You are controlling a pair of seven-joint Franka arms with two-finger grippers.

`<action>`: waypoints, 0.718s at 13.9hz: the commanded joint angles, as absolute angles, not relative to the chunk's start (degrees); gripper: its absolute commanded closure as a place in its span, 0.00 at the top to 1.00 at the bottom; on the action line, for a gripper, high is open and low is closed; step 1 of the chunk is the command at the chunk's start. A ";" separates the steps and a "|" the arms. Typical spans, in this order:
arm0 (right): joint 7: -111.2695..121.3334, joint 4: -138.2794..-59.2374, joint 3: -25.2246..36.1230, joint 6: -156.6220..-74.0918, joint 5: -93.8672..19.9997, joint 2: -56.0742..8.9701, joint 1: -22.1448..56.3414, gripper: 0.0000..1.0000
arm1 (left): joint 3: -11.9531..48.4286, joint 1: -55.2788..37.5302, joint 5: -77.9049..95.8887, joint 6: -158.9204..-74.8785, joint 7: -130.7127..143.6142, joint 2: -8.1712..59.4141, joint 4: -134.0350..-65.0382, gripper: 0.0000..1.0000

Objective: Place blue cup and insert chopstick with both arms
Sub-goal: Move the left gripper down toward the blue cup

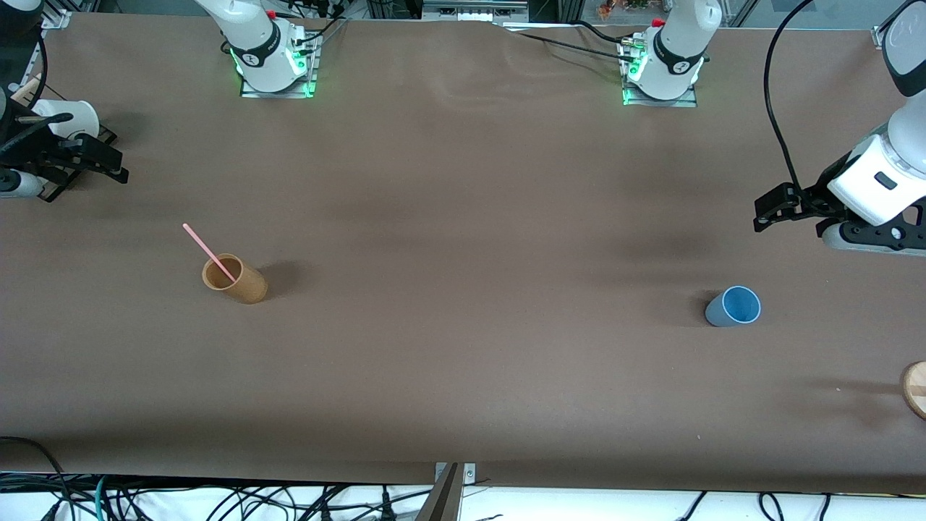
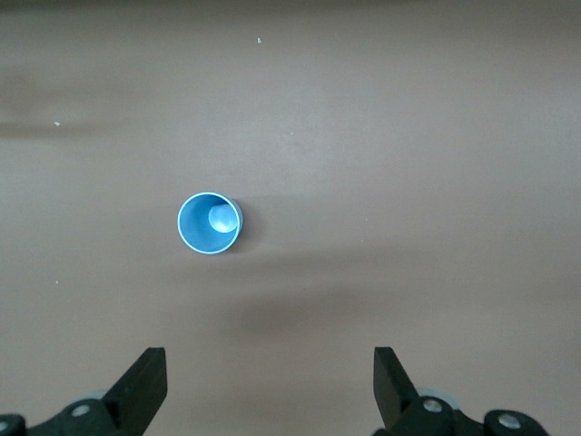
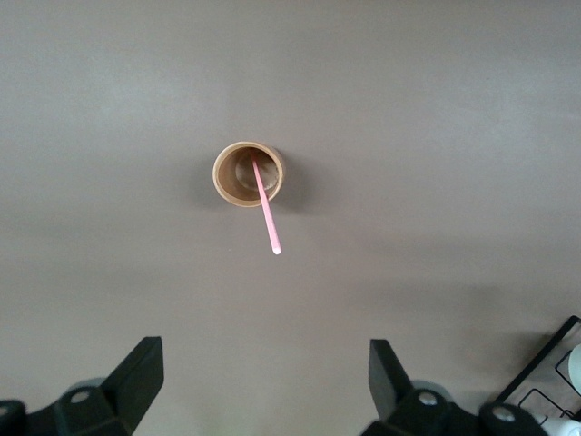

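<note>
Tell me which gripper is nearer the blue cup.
Left. The left gripper hangs above the blue cup; the right gripper waits at the table's right-arm end.

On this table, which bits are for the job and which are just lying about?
For the job:
blue cup, empty
chopstick, standing in the tan cup
left hand and right hand, both open

Lying about:
white cup
wooden disc

You are looking at a robotics lab bench: a long table under plain brown sheeting (image 1: 463,217), two white arm bases lit green (image 1: 271,61) bolted along its 12 o'clock edge, and loose black cables (image 1: 217,503) tangled below the 6 o'clock edge.
</note>
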State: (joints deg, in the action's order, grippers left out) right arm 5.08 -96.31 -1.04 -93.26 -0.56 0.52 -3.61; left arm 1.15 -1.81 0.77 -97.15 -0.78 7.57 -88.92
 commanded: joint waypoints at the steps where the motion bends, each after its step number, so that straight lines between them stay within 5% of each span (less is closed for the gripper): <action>1: 5.80 -96.06 -1.41 -93.16 -0.70 0.79 -3.87 1.00 | 1.23 -1.76 0.35 -96.15 -1.76 8.79 -87.01 1.00; 10: 5.80 -95.98 -1.49 -92.99 -0.70 0.88 -3.87 1.00 | 0.79 -0.28 -0.61 -99.03 -2.02 14.84 -87.10 1.00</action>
